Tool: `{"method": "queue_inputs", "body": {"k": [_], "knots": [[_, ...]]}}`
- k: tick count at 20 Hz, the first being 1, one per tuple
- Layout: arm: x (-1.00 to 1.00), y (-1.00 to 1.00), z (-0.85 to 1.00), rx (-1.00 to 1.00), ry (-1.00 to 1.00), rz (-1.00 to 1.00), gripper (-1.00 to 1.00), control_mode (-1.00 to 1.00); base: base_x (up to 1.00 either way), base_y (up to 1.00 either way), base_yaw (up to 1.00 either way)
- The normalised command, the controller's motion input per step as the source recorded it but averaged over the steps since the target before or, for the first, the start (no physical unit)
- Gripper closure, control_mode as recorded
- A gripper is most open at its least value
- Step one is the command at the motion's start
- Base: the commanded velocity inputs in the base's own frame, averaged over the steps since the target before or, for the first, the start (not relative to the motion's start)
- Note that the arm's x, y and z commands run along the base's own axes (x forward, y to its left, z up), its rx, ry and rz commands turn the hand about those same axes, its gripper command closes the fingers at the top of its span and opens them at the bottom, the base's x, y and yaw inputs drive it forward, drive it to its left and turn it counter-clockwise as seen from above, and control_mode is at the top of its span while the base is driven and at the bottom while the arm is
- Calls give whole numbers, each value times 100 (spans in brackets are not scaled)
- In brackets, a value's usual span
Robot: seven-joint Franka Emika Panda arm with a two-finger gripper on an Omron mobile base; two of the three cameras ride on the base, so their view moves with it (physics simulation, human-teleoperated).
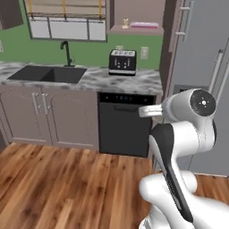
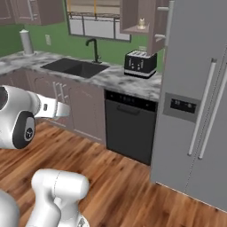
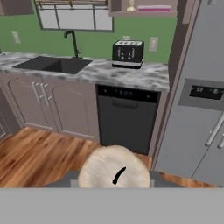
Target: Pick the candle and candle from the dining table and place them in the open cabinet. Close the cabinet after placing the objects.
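Note:
A cream candle [image 3: 114,171] with a black wick sits at the bottom of the hand view, seen from above, with my gripper [image 3: 114,183] shut on it; the candle hides my fingertips. The open cabinet [image 1: 134,30] hangs high on the wall above the counter, beside the fridge. A second small candle [image 1: 125,23] [image 2: 142,23] [image 3: 131,6] stands on the cabinet's shelf. The cabinet's door [image 2: 158,26] is swung out, edge-on. The dining table is out of view.
A pink flat item [image 1: 144,25] lies on the cabinet shelf beside the candle. Below are a marbled counter [image 1: 103,80] with a black sink [image 1: 49,74], a toaster [image 1: 122,61] and a dark dishwasher [image 1: 123,127]. The grey fridge [image 2: 199,97] stands at the right.

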Motion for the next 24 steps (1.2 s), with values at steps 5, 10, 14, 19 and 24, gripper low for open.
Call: {"method": "queue_inputs", "body": {"k": [5, 10, 14, 19, 24], "knots": [[0, 0, 0, 0, 0, 0, 100, 100, 53, 11, -20], [0, 0, 0, 0, 0, 0, 100, 100, 55, 0, -23], [0, 0, 0, 0, 0, 0, 100, 100, 54, 0, -22], [0, 0, 0, 0, 0, 0, 100, 100, 54, 9, -20], [0, 0, 0, 0, 0, 0, 100, 100, 59, 29, -17]]}}
